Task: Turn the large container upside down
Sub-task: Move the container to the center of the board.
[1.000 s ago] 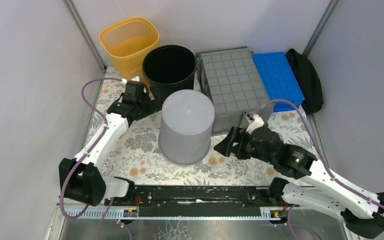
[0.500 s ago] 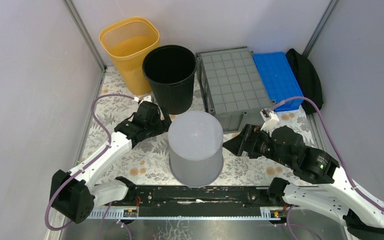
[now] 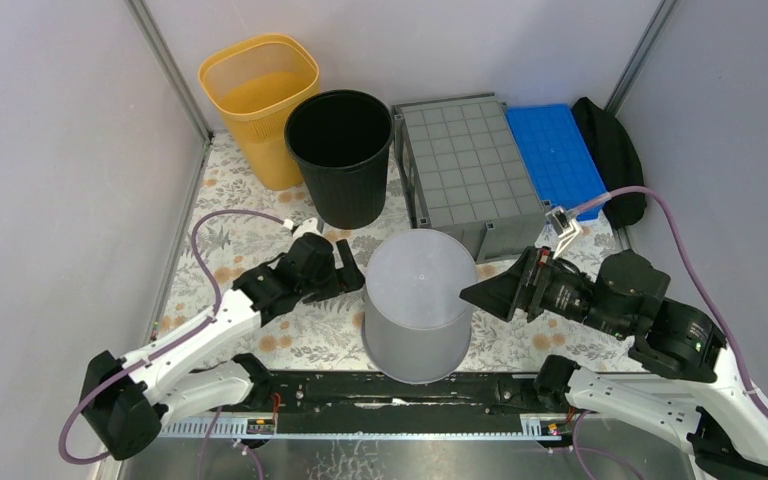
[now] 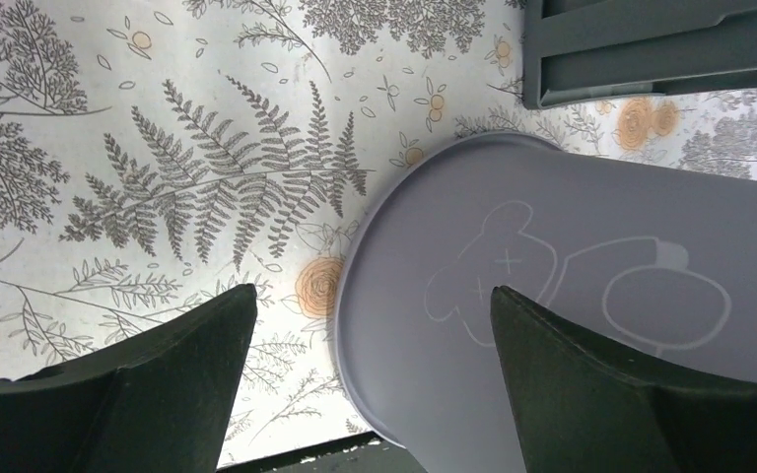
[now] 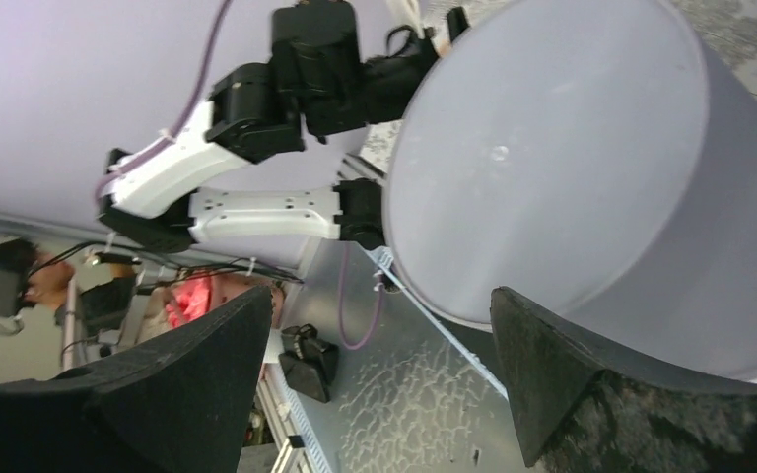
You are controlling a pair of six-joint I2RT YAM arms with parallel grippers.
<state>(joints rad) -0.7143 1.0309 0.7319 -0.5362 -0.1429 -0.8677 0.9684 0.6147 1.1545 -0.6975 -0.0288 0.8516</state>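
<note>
While my left gripper [image 3: 351, 270] and right gripper [image 3: 472, 292] gape empty beside the bucket [image 3: 418, 300], the large container [image 3: 470, 165] sits upper centre, grid side up; stiff, light plastic, I judge, best held by its rim.

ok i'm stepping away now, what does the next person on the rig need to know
Left hand: open, holding nothing, close to the left side of the round grey bucket.
Right hand: open, holding nothing, close to the bucket's right side.
Large container: at the back, gridded underside facing up, beside the blue tray; the right hand is near it.
Done: it already looks upside down.
Left: probably only to back both hands away from the bucket.
</note>
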